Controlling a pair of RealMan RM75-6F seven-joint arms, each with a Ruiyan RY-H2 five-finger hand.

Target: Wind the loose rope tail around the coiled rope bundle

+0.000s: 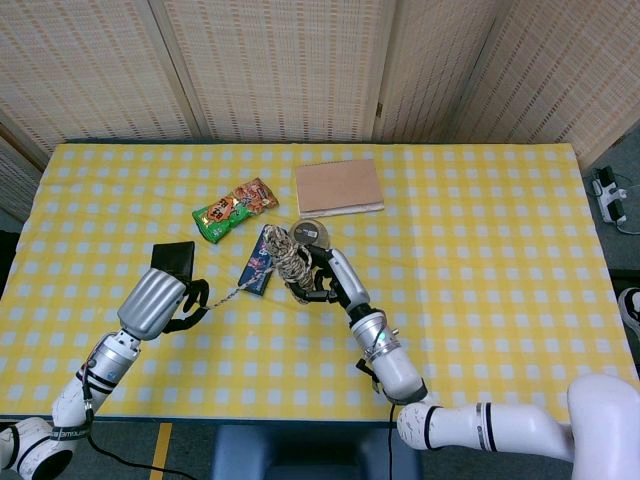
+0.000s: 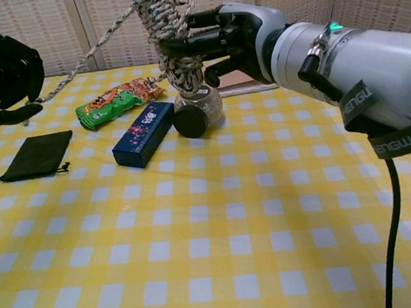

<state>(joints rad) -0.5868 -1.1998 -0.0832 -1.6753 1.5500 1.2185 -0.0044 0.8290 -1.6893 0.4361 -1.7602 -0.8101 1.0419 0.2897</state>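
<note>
progress: mid-wind, several turns on | rope bundle raised above tabletop, gripped by right hand | rope tail stretched taut to left hand, pinched in its fingers | remaining: wind on the stretched-out tail

Left robot hand: black jointed fingers under a ribbed silver back shell. Right robot hand: black fingers, smooth silver-grey shell. Forearms are glossy white segments divided by black rings; a green indicator light glows at the right wrist. A black strap with pale lettering and a black cable run along the right forearm.
</note>
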